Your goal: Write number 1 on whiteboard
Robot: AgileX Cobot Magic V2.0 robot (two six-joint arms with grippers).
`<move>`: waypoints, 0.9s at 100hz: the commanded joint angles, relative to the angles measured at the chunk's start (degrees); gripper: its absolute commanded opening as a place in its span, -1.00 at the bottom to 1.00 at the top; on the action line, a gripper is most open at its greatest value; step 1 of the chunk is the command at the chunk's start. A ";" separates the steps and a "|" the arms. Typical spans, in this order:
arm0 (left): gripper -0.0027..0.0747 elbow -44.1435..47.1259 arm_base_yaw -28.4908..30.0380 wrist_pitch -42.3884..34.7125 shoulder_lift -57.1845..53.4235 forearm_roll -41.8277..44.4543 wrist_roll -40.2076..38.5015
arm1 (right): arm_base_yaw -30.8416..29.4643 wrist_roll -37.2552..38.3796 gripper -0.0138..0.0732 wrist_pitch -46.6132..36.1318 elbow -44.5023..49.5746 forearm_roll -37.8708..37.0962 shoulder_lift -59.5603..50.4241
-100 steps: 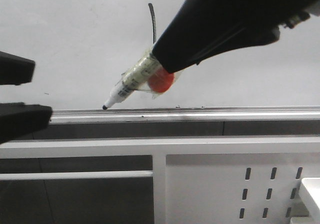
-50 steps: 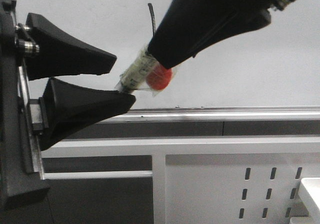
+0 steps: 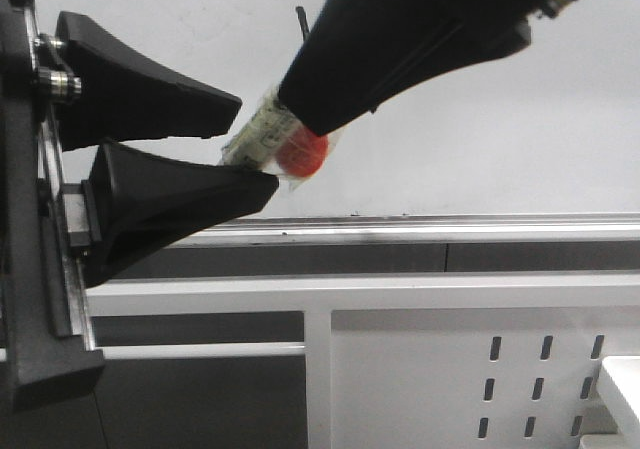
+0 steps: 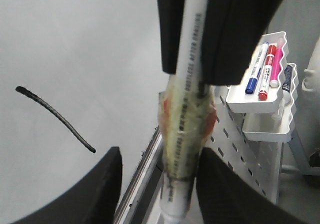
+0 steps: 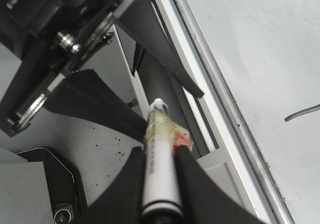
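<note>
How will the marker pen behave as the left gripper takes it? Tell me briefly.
The marker pen looks like a stiff, slim plastic tube, so probably rigid and light. Its barrel is smooth and round, so it may slip or twist between the fingers of the left gripper, though the tape-like wrap with the red blob could add grip. The right gripper holds it.

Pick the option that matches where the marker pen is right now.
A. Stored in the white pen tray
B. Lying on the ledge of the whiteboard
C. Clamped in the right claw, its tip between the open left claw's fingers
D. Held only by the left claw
C: the right claw grips the marker pen, whose tip sits between the spread fingers of the left claw.
</note>
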 commanded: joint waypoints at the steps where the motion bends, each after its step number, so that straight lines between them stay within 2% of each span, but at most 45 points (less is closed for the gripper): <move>1: -0.25 -1.70 -0.38 -4.74 -0.72 -0.23 -0.29 | -0.14 -0.55 -0.84 -4.39 -2.16 -0.36 -0.87; 18: -0.49 -1.70 -0.38 -5.00 -0.72 -0.23 -0.29 | -0.14 -0.55 -0.84 -5.48 -2.16 -0.61 -0.87; 40: -0.62 -1.70 -0.38 -5.00 -0.72 -0.23 -0.29 | -0.14 -0.55 -0.84 -5.37 -2.16 -1.13 -0.87; 45: -0.70 -1.70 -0.38 -5.00 -0.72 -0.23 -0.29 | -0.14 -0.55 -0.84 -5.25 -2.16 -1.28 -0.87; 54: -0.96 -1.70 -0.38 -5.00 -0.72 -0.23 -0.29 | -0.14 -0.55 -0.84 -5.15 -2.16 -1.28 -0.87; 59: -0.98 -1.70 -0.38 -5.00 -0.72 -0.23 -0.29 | -0.14 -0.55 -0.83 -5.15 -2.16 -1.28 -0.87; 66: -0.98 -1.70 -0.38 -5.00 -0.72 -0.23 -0.29 | -0.14 -0.55 -0.62 -4.94 -2.16 -1.28 -0.87; 73: -0.98 -1.70 -0.38 -5.10 -0.72 -1.06 -0.29 | -0.04 -0.55 -0.14 -5.24 -2.16 -1.28 -0.87; 78: -0.98 -1.70 -0.38 -5.22 -0.72 -3.13 -0.29 | -0.04 -0.55 0.29 -6.26 -2.16 -1.28 -0.87; 81: -0.98 -1.70 -0.38 -5.43 -0.72 -4.65 -0.29 | -0.04 -0.55 0.46 -7.07 -2.16 -1.46 -1.03; 85: -0.98 -1.33 -0.38 -5.96 -0.72 -7.45 -0.29 | -0.04 -0.55 0.59 -8.43 -2.16 -1.56 -1.18; 90: -0.98 -0.63 -0.38 -7.54 -0.72 -11.44 -0.29 | -0.04 -0.55 0.56 -10.21 -2.16 -2.16 -2.04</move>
